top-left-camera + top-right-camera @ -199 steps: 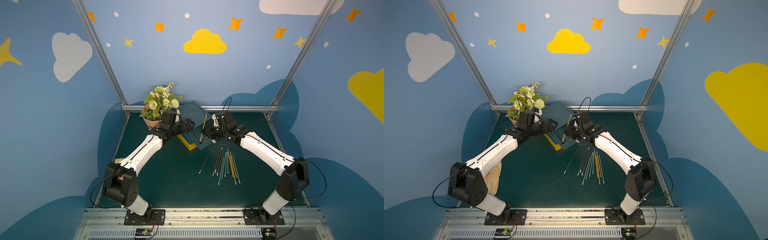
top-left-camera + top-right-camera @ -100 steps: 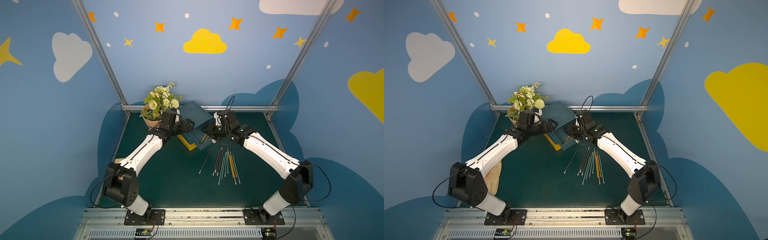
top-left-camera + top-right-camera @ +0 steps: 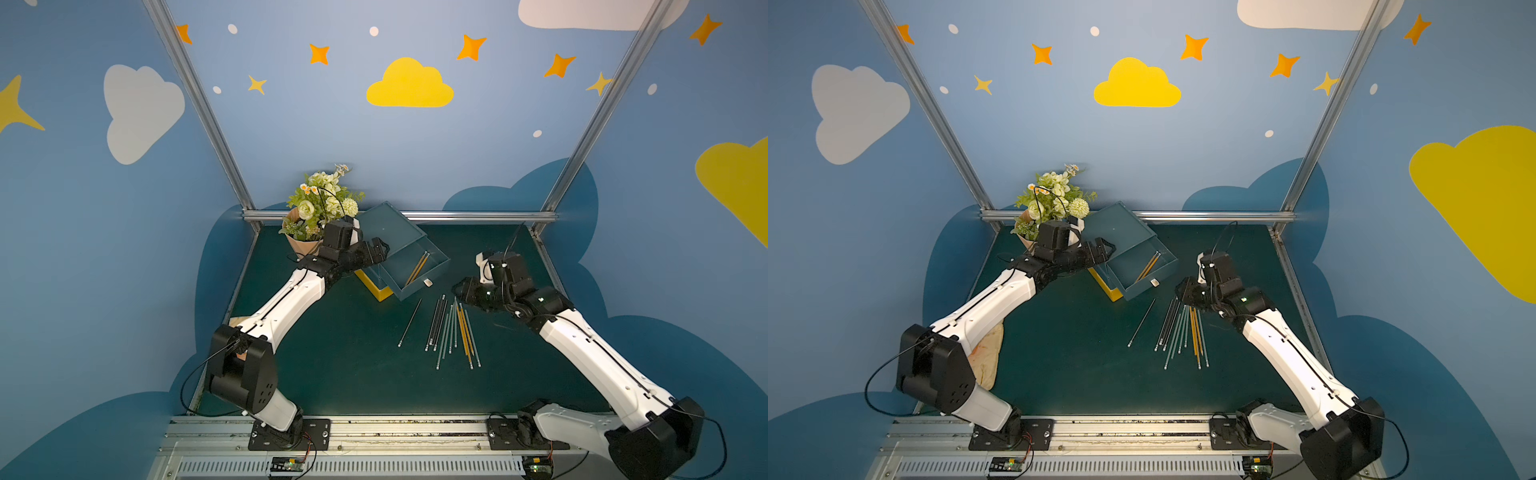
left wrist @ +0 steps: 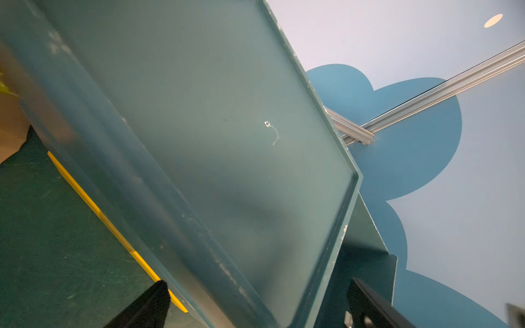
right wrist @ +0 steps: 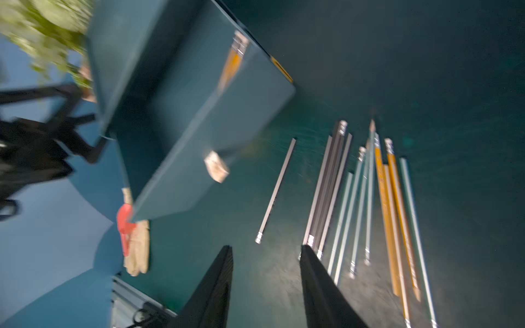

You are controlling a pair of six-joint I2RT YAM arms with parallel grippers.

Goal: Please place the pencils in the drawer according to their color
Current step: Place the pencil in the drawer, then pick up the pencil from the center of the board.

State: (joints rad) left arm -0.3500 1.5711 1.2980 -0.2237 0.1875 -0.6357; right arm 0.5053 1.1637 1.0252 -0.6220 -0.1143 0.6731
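Here, an open teal drawer (image 3: 397, 266) is being shown from above on a dark green table (image 3: 332, 365), drawn out of a teal cabinet (image 3: 384, 226). Two yellow pencils (image 3: 417, 268) are being carried inside the drawer, side by side on its floor. The other pencils (image 3: 453, 328) are being borne by the table just in front of the drawer, nearly parallel: black ones nearest the drawer's front, then pale grey-green ones, then yellow ones. One black pencil (image 3: 409, 322) is being seen apart from the bunch, in front of the drawer's knob (image 3: 428, 283).

The right pincer (image 3: 457, 288) is being held low beside the drawer's front, over the bunch's near-drawer tips. In the right wrist view its fingers (image 5: 218, 284) are being held apart, with nothing between them.

The left pincer (image 3: 380, 249) is being held against the cabinet at the drawer's opposite side. In the left wrist view its fingers (image 4: 147, 306) are being seen on either side of the cabinet's top. Whether the cabinet is being gripped cannot be told.
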